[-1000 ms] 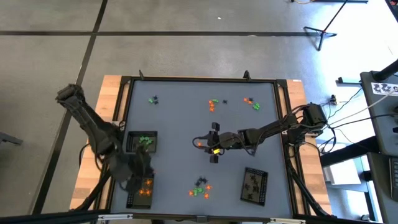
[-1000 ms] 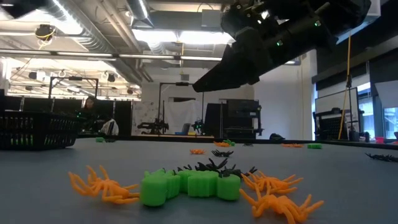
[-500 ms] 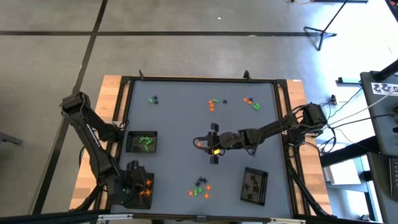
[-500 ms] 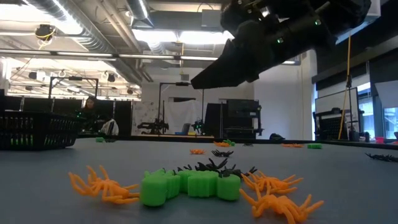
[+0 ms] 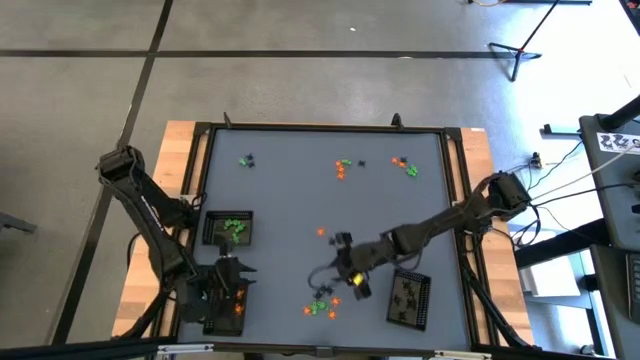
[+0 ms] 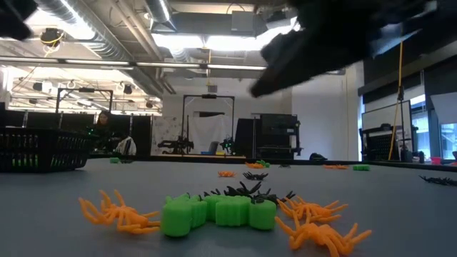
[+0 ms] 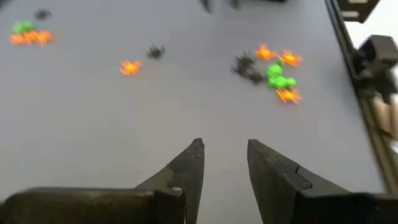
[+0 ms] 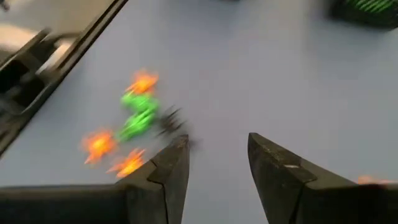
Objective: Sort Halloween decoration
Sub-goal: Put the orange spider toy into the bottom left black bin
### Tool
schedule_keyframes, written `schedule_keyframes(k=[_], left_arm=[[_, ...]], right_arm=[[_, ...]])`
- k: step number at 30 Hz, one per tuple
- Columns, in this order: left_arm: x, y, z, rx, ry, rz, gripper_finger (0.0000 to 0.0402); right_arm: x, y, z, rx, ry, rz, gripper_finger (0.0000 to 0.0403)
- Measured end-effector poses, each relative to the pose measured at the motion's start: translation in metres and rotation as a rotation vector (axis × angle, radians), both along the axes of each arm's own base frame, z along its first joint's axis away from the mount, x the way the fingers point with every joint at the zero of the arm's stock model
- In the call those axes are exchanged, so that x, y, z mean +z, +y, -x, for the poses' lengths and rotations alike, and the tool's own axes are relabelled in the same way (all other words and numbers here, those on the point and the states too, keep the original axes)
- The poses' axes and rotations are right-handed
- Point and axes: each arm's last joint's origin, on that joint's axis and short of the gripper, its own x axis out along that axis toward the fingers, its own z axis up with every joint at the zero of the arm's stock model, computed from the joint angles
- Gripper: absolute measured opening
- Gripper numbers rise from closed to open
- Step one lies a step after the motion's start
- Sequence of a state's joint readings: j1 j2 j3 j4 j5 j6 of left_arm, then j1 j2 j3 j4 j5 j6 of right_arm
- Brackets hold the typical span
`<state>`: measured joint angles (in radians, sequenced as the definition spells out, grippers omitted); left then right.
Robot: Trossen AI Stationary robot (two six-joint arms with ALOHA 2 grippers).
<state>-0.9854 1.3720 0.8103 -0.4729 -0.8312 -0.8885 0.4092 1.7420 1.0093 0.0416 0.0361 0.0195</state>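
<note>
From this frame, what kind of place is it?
Probably a robotics lab or workshop: exposed ceiling ducts, equipment racks beyond the table, and a tripod stand on the concrete floor.

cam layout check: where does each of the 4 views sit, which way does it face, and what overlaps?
High: overhead, straight down on the table; both arms, left gripper, right gripper.
Low: tabletop height, level into the room; near trinket pile, blurred arm above.
Left wrist: past its open fingers across the table.
Right wrist: past its open fingers.
Shared: all four views show the same trinket pile.
</note>
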Motion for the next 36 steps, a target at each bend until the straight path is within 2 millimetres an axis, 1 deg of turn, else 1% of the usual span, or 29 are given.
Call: schedule_keyframes(k=[4,7,12,15,18,23,26,33,36], left_arm=[[-0.021,0.011,-0.012,-0.031,-0.043,0.021,0.0115],[-0.03,0.02,-0.027,-0.121,-0.094,0.1,0.0114],[-0.032,0.043,-0.047,-0.296,-0.274,0.209,0.0106],[-0.031,0.058,-0.053,-0.321,-0.385,0.23,0.0099],[-0.027,0.067,-0.057,-0.3,-0.458,0.226,0.0096],[-0.025,0.072,-0.06,-0.291,-0.488,0.196,0.0096],[-0.025,0.073,-0.06,-0.283,-0.489,0.189,0.0096],[-0.025,0.073,-0.061,-0.276,-0.49,0.184,0.0096],[-0.025,0.074,-0.061,-0.262,-0.492,0.161,0.0096]], right_arm=[[-0.003,0.021,0.013,0.017,0.058,-0.03,0.0163],[-0.005,0.031,0.019,0.003,0.092,-0.068,0.0163],[-0.012,0.043,0.023,0.0,0.115,-0.1,0.0163],[-0.022,0.048,0.024,-0.01,0.142,-0.098,0.0163],[-0.036,0.051,0.021,-0.021,0.167,-0.107,0.0163],[-0.055,0.056,0.015,-0.013,0.171,-0.126,0.0163],[-0.061,0.057,0.015,-0.022,0.188,-0.125,0.0163],[-0.063,0.056,0.013,-0.045,0.168,-0.111,0.0163],[-0.062,0.056,0.013,-0.063,0.156,-0.098,0.0157]])
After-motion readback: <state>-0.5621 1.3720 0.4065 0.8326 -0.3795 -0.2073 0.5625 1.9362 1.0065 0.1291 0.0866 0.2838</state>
